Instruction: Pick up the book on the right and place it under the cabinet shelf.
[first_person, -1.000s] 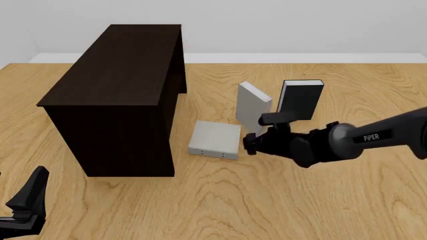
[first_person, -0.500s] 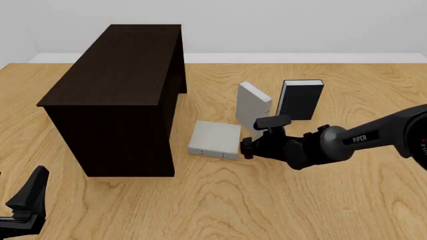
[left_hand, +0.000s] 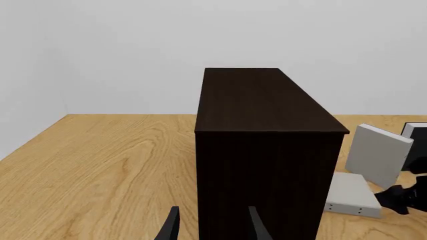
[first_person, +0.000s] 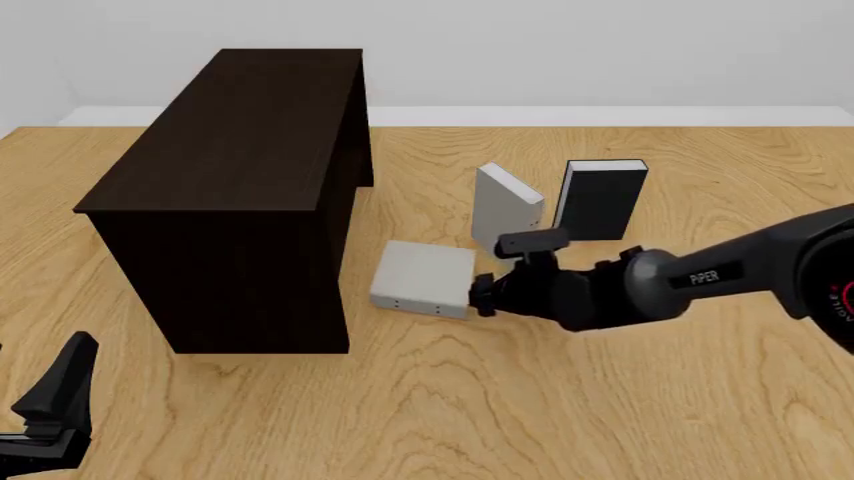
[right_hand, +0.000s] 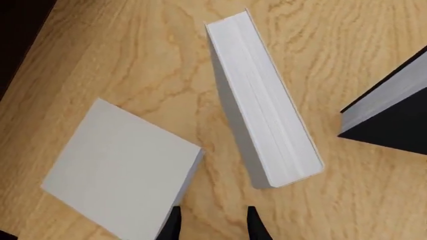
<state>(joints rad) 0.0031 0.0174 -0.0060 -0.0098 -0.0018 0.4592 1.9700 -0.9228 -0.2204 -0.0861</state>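
The light grey hard book with white page edges (first_person: 424, 278) lies flat on the wooden counter (first_person: 534, 410); it has tiny dark dots along the cover edge that faces the arms; it sits just beside the big, very dark brown wooden box cabinet with a flat top (first_person: 240, 190), on the cabinet's right side, with a thin strip of counter between them. The right hand (first_person: 478, 296) is down low at the right edge of this book; in the right wrist view its two dark fingers (right_hand: 172, 222) are a little way apart, one right at the book's near corner and the other over bare wood; nothing is held between them, and I cannot tell if the finger really touches the book. Just behind the hand a second light grey book (first_person: 505, 205) stands up, leaning a bit; a black book with white pages (first_person: 603, 198) stands to the right of that one. The left hand (first_person: 54, 405) is far off at the near left of the counter; its fingers are apart and hold nothing; it points at the cabinet.
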